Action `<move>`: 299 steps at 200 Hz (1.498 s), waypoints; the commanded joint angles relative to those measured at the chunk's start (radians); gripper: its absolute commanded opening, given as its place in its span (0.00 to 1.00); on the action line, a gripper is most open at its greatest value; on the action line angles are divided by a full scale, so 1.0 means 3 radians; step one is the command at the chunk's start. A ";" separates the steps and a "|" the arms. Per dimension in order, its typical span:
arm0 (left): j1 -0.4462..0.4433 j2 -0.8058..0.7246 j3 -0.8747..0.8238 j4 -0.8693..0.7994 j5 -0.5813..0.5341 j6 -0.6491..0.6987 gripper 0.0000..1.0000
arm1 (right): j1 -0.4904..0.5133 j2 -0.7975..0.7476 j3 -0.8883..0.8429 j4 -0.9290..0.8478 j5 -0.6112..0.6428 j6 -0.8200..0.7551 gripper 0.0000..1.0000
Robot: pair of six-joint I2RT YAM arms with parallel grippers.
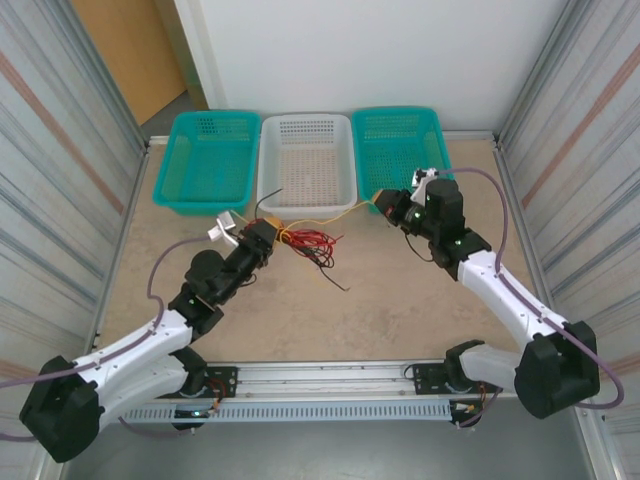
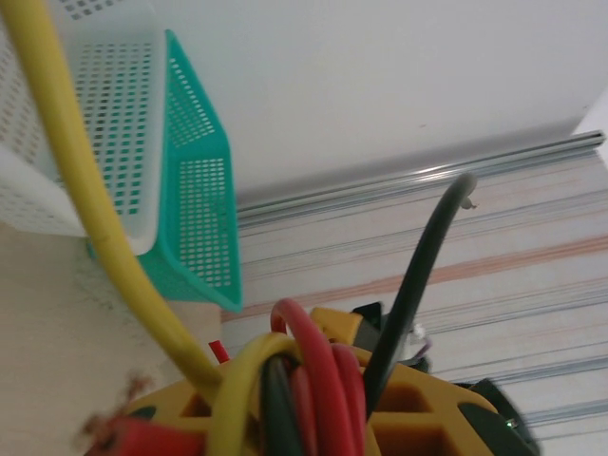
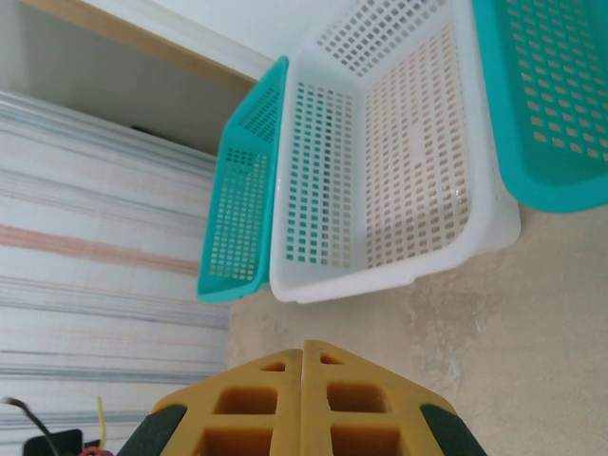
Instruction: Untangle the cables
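A pale beige counter (image 1: 300,310) — mottled and matte — lies under even, soft light. Ribbed metal panels close it in on both sides: the left panel (image 1: 50,150) and the right panel (image 1: 590,120), each crossed by a faint reddish stripe. Behind stands a plain white wall (image 1: 380,50). In the far left corner is a wooden door (or board) (image 1: 125,50) above a strip of grey floor (image 1: 172,108).

The cables (image 2: 318,361) in my left gripper (image 2: 294,418) are red, yellow and black. My right gripper (image 3: 303,351) has orange-yellow fingers (image 3: 290,399). Past them, the white basket (image 3: 399,171), the nearer blue-green basket (image 3: 551,95) and the farther blue-green basket (image 3: 242,218) are all dotted with holes.
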 commanded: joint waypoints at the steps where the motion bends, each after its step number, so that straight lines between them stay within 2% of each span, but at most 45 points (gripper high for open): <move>1: 0.0025 0.0016 -0.0022 -0.0037 -0.0068 0.0232 0.00 | -0.0110 0.0103 0.0286 -0.0210 0.0140 -0.0160 0.00; 54: 0.0023 0.0079 -0.0055 -0.0209 -0.0125 0.0328 0.00 | -0.0071 0.0278 0.0776 -0.0163 0.0079 -0.0120 0.00; 100: 0.0032 -0.0144 -0.0012 -0.0763 -0.0495 0.0428 0.00 | 0.0262 0.0130 0.1032 -0.0178 0.0162 -0.0231 0.00; 134: 0.0152 -0.0152 -0.0065 -0.0754 -0.0663 0.0163 0.00 | 0.0506 -0.0054 0.1083 -0.0118 0.0080 -0.0337 0.00; 172: 0.0233 -0.0122 -0.0017 -0.0574 -0.0817 -0.0090 0.00 | 0.1040 -0.0297 0.0872 0.0155 -0.0062 -0.0555 0.00; 229: 0.0470 0.0119 0.0151 -0.0058 -0.0988 -0.0427 0.00 | 0.2081 -0.0627 0.0205 0.0450 0.0395 -0.0875 0.00; 271: 0.0557 0.0378 0.0182 0.0346 -0.1051 -0.0679 0.00 | 0.2595 -0.0724 -0.0049 0.0443 0.0526 -0.0980 0.00; 299: 0.0622 0.0535 0.0225 0.0604 -0.1055 -0.0690 0.00 | 0.2898 -0.0733 -0.0176 0.0427 0.0630 -0.1054 0.00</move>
